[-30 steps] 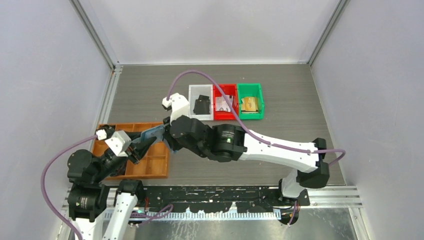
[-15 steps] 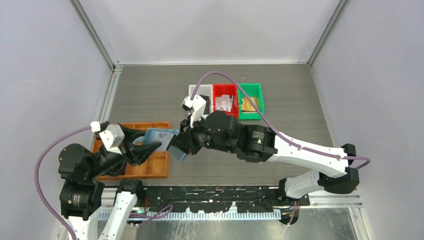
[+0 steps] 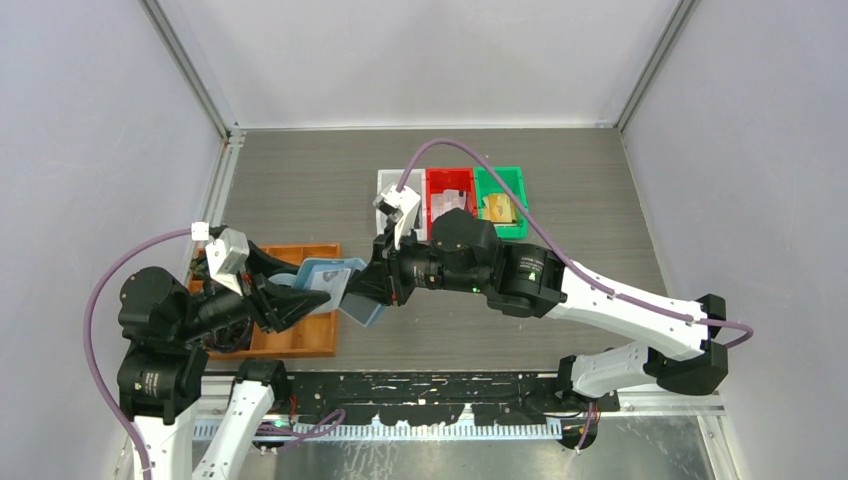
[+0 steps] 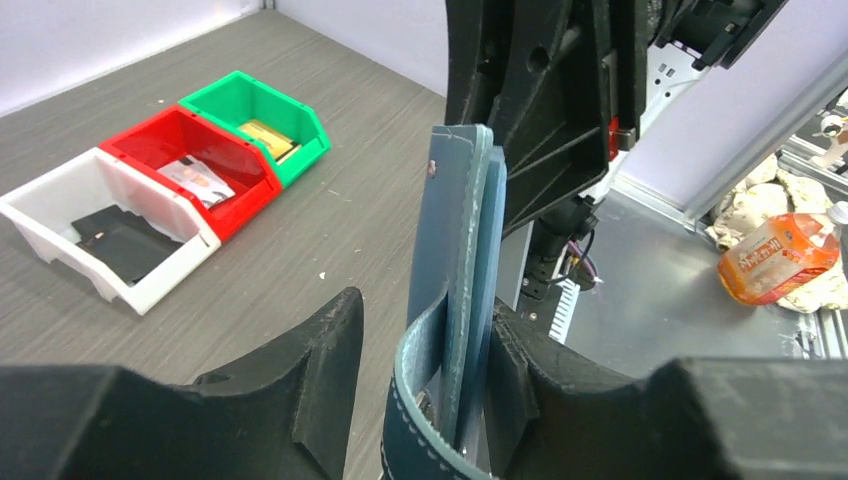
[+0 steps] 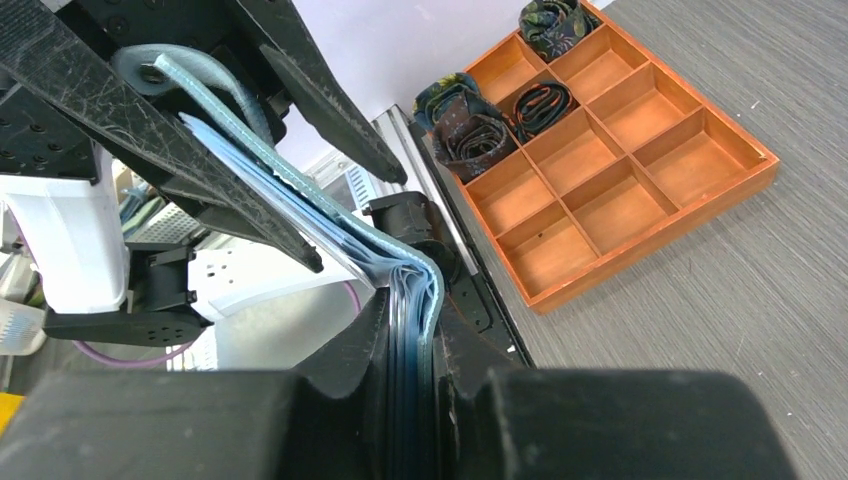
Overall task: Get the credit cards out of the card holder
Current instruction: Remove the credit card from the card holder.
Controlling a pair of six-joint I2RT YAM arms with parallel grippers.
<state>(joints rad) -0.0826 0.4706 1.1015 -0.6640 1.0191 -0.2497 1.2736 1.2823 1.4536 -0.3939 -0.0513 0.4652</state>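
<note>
Top external view: card holder [image 3: 330, 282] held up off the desk [image 3: 300, 190], partly over the right edge of the wooden tray [image 3: 310, 346], opened out with the paler blue inside facing up. Gripped by the right hand [image 3: 366, 297] at its lower right end — in the right wrist view, fingers clamped tight on the fold, blue layers bunched between them. Left hand [image 3: 305, 290] at the opposite end, spread apart with one finger on either side of the free flap — a clear gap beside it in the left wrist view, no pinch. Cards not to be told from the lining. Farther back, three bins in a row: white [image 4: 70, 262], red [image 4: 248, 205], green [image 4: 305, 160].
</note>
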